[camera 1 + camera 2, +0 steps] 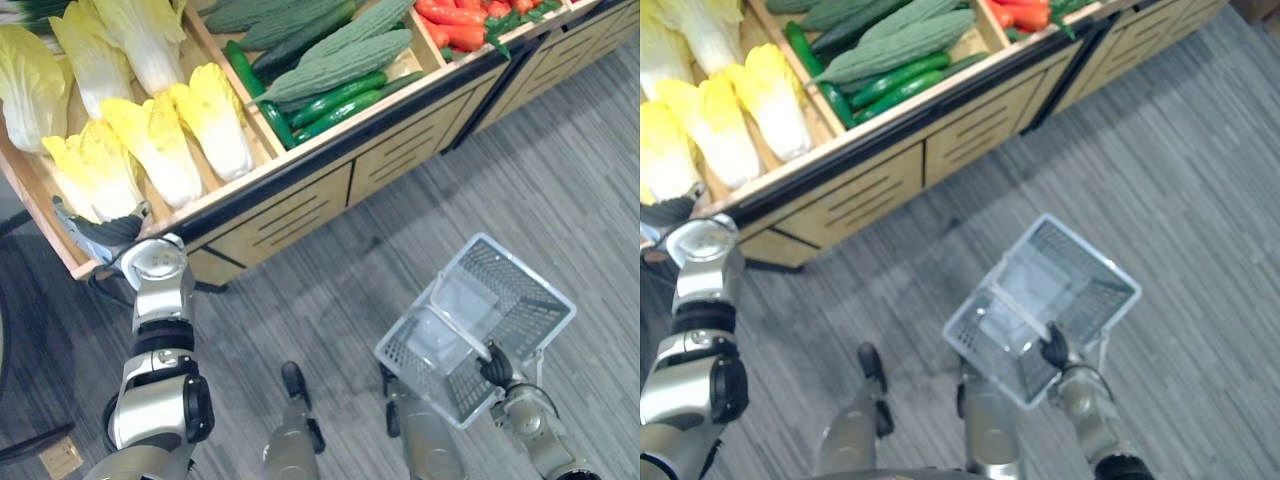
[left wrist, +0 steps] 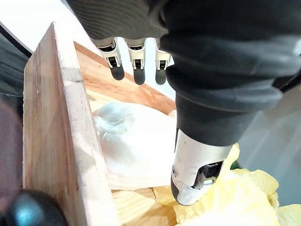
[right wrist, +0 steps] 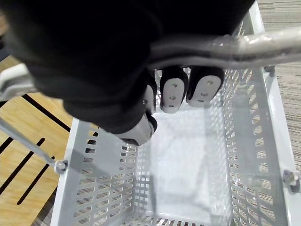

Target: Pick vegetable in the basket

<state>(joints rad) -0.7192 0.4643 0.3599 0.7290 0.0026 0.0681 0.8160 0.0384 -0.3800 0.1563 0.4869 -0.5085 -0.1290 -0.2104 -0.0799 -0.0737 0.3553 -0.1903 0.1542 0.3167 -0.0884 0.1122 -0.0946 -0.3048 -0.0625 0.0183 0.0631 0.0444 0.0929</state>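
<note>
At lower right, the right hand (image 1: 495,368) curls its fingers round the handle (image 3: 263,42) of the white basket (image 1: 530,272), held tilted over the grey floor (image 1: 560,160). At the left edge, the left hand (image 1: 105,232) is spread with straight fingers, grasping nothing, its thumb at a yellow cabbage (image 1: 95,175) in the wooden stand (image 1: 300,215). Beyond lie cucumbers (image 1: 335,100), bitter gourds (image 1: 340,60) and red peppers (image 1: 455,25).

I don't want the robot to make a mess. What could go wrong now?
The left hand is close beside the crate wall, so it may knock the wall or slip off the leafy cabbage. The basket hangs from the right hand over the floor, away from the crate, so a dropped cabbage could miss it.
</note>
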